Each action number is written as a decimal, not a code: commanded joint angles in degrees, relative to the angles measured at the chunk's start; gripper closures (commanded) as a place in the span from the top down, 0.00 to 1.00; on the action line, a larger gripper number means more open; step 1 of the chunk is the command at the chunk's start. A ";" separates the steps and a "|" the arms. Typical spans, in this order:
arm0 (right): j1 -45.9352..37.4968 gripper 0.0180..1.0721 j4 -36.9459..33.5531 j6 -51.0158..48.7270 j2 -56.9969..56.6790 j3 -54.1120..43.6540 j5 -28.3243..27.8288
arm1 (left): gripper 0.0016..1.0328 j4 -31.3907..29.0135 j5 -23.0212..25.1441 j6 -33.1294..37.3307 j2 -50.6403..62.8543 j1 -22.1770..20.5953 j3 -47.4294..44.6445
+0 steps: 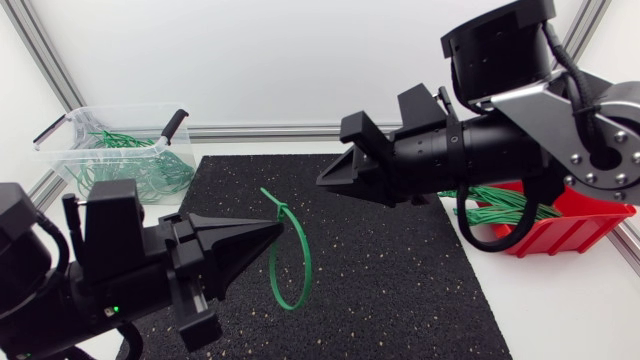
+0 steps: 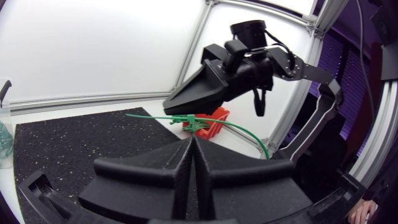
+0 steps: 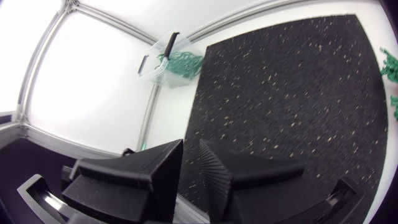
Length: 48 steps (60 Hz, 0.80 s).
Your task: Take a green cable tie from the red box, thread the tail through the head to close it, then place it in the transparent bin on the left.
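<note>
Green tie (image 1: 282, 211) already looks looped shut, left gripper (image 1: 272, 231) pinched on it (right gripper (image 1: 325, 180) slightly apart, empty), so only the clear bin (image 1: 58, 150) drop is left.

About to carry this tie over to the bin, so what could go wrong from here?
1. The left gripper pinches the green cable tie only at its fingertips, so it may slip on the way.
2. The right gripper hangs close beside the loop and could snag it.
3. The loop might catch the transparent bin rim.
</note>
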 commanded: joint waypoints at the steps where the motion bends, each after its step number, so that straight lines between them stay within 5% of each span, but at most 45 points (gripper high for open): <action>1: -0.02 0.44 1.34 -9.41 2.12 -3.06 5.07 | 0.04 -1.11 -0.68 3.19 1.59 4.54 1.58; 12: -2.48 0.61 5.38 -19.60 4.75 -5.96 15.53 | 0.04 -4.01 -5.33 10.13 4.32 15.17 3.16; 19: -2.83 0.90 6.79 -25.67 5.28 -7.71 22.30 | 0.04 -3.83 -8.06 14.88 6.25 22.91 5.62; 32: -5.03 0.96 8.11 -30.85 3.88 -9.47 27.40 | 0.04 -0.76 -8.32 20.06 13.90 41.80 13.62; 48: -6.70 0.96 8.02 -32.43 -2.01 -11.23 27.84 | 0.04 2.23 -11.84 21.21 29.28 53.67 28.91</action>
